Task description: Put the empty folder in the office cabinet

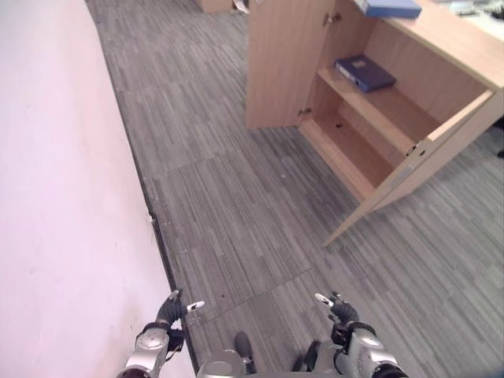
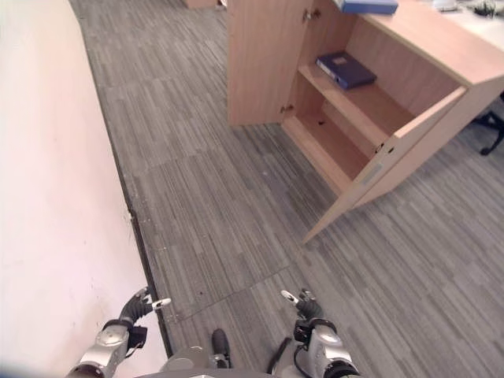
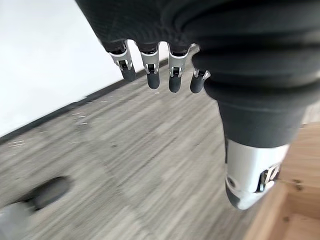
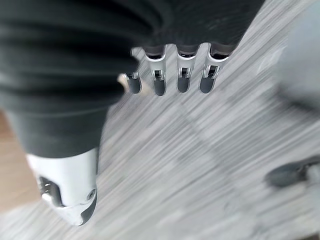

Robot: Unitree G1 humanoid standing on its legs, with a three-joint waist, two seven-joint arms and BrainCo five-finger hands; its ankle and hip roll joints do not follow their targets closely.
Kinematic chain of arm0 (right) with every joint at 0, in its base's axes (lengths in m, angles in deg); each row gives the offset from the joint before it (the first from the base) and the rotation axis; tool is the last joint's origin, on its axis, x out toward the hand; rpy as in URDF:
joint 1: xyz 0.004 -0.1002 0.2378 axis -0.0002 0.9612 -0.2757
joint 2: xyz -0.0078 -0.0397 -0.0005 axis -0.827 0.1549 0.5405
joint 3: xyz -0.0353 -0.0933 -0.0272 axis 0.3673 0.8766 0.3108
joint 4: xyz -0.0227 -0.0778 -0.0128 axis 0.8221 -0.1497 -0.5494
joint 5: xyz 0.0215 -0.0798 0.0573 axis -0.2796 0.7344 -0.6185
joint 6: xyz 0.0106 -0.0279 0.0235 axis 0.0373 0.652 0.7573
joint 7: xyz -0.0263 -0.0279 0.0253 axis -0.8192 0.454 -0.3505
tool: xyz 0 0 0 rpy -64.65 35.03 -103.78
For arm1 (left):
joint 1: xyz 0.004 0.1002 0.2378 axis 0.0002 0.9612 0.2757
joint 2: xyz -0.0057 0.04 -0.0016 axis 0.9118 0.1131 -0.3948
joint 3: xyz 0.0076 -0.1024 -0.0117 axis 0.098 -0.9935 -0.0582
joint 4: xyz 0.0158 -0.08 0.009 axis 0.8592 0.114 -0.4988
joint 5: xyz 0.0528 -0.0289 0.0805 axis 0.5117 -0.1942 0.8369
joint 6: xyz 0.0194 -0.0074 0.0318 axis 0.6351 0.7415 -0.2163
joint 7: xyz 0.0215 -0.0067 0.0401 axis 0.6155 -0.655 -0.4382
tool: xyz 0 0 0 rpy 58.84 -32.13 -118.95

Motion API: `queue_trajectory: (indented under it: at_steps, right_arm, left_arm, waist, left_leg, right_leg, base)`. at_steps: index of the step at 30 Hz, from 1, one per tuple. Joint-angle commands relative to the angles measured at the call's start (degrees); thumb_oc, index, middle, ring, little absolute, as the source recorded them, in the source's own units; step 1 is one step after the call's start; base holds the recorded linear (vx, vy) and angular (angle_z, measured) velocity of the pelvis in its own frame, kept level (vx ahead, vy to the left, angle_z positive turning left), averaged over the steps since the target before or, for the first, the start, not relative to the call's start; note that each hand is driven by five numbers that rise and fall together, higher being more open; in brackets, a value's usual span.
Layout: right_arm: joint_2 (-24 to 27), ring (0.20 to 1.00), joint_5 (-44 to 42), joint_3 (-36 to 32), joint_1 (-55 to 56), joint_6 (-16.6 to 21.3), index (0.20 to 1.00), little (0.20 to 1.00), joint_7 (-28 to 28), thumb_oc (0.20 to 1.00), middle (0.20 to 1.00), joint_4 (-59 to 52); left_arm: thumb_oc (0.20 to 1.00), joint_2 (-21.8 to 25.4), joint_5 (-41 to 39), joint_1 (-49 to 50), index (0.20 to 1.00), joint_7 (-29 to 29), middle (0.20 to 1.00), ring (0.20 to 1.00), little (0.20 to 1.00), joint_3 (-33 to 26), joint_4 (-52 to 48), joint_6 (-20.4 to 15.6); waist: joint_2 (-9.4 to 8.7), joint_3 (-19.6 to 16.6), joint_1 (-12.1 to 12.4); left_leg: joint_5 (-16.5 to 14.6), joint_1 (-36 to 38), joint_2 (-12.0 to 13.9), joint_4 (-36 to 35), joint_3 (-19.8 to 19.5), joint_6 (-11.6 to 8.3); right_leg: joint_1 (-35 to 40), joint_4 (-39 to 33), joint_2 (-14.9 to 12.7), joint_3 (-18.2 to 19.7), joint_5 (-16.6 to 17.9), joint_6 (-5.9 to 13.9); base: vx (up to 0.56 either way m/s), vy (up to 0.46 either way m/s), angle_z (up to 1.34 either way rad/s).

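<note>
Robot hands (image 1: 173, 309) (image 1: 340, 309) low, folder (image 1: 365, 72) shelved

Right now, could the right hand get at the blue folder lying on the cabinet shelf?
Probably not: the right hand hangs low, open, and bare floor separates it from the blue folder in the cabinet, though the doors are open.

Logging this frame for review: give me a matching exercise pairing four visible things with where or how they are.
1. dark blue folder
2. light blue folder
3. wooden cabinet door
4. left hand

a. on top of the cabinet
b. swung open
c. on the upper shelf
d. low by the white wall, fingers relaxed, holding nothing

Pairs: 1-c, 2-a, 3-b, 4-d
</note>
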Motion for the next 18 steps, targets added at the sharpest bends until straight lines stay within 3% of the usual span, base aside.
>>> queue_trajectory:
  at_steps: [1,4,7,13,15,16,17,18]
  right_arm:
    - [1.79,1.0,-0.42,-2.32,-3.06,1.72,1.0,1.0,0.45,1.0,1.0,-0.66]
    - [2.53,1.0,-0.57,-2.42,-2.04,1.92,1.0,1.0,0.17,1.0,1.0,-0.85]
    - [3.79,1.0,-1.03,-2.57,-1.43,2.34,1.0,1.0,0.42,1.0,1.0,-0.78]
    - [5.48,1.0,-1.61,-2.45,-1.04,2.45,1.0,1.0,-0.28,1.0,1.0,-0.2]
    - [6.45,1.0,-0.88,-2.16,-0.45,2.09,1.0,1.0,-0.74,1.0,1.0,0.49]
    - [6.47,1.0,-0.88,-2.16,-0.46,2.08,1.0,1.0,-0.74,1.0,1.0,0.49]
    - [7.23,1.0,-1.02,-2.29,-0.5,1.96,1.0,1.0,-0.58,1.0,1.0,1.19]
    - [7.25,1.0,-1.03,-2.3,-0.51,1.96,1.0,1.0,-0.58,1.0,1.0,1.2]
  left_arm:
    - [1.0,2.87,2.31,-1.68,1.0,0.41,1.0,1.0,1.0,0.21,0.61,-1.38]
    - [1.0,1.94,2.93,-1.1,1.0,1.03,1.0,1.0,1.0,0.84,0.14,-1.6]
    - [1.0,0.37,2.0,-0.32,1.0,0.74,1.0,1.0,1.0,0.64,0.34,-1.96]
    - [1.0,-1.39,-0.19,0.42,1.0,0.66,1.0,1.0,1.0,0.57,-0.56,-2.31]
    - [1.0,-1.8,-0.58,0.67,1.0,0.45,1.0,1.0,1.0,0.23,-0.21,-2.35]
    - [1.0,-1.82,-0.58,0.67,1.0,0.44,1.0,1.0,1.0,0.23,-0.2,-2.35]
    - [1.0,-2.23,-1.34,0.6,1.0,-0.07,1.0,1.0,1.0,0.56,-0.31,-2.59]
    - [1.0,-2.25,-1.35,0.57,1.0,-0.07,1.0,1.0,1.0,0.57,-0.29,-2.6]
  waist:
    - [-1.44,2.61,1.92]
    - [-1.33,2.16,0.57]
    - [0.06,1.59,-0.19]
    - [2.07,2.09,-1.98]
    - [2.55,2.79,-2.81]
    - [2.66,2.87,-2.76]
    - [3.28,3.48,-2.67]
    - [3.32,3.48,-2.72]
  left_leg:
    - [2.46,-1.97,8.24,1.1,-2.63,-7.66]
    - [0.8,-1.92,8.36,3.94,-2.9,-7.85]
    - [0.09,-1.57,9.18,6.11,-2.61,-8.91]
    - [-0.32,-2.34,12.93,13.88,-1.27,-11.63]
    - [1.91,-3.43,16.61,21.94,-1.72,-13.39]
    - [1.82,-3.43,16.79,22.15,-1.73,-13.48]
    - [4.95,-4.59,17.19,24.69,-6.01,-14.62]
    - [4.95,-4.66,17.24,24.76,-6.1,-14.66]
  right_leg:
    - [12.79,-6.41,1.17,-3.25,2.87,-0.52]
    - [13.67,-9.77,2.83,-1.26,0.98,-2.2]
    - [14.82,-13.59,4.96,1.25,0.41,-3.88]
    - [16.87,-17.42,7.68,5.66,-1.97,-6.26]
    - [18.3,-17.81,9.3,8.32,-3.71,-8.19]
    - [18.36,-17.83,9.45,8.36,-3.74,-8.25]
    - [19.08,-17.98,10.56,10.58,-4.74,-8.93]
    - [19.08,-17.97,10.6,10.52,-4.77,-8.96]
  base:
    - [0.17,-0.057,-0.21]
    - [0.06,-0.083,-0.21]
    - [0.12,-0.099,-0.05]
    - [0.05,-0.078,-0.76]
    - [0.11,-0.096,-0.68]
    - [0.13,-0.043,-1.09]
    - [0.05,0.005,-0.9]
    - [0.07,0.049,-0.77]
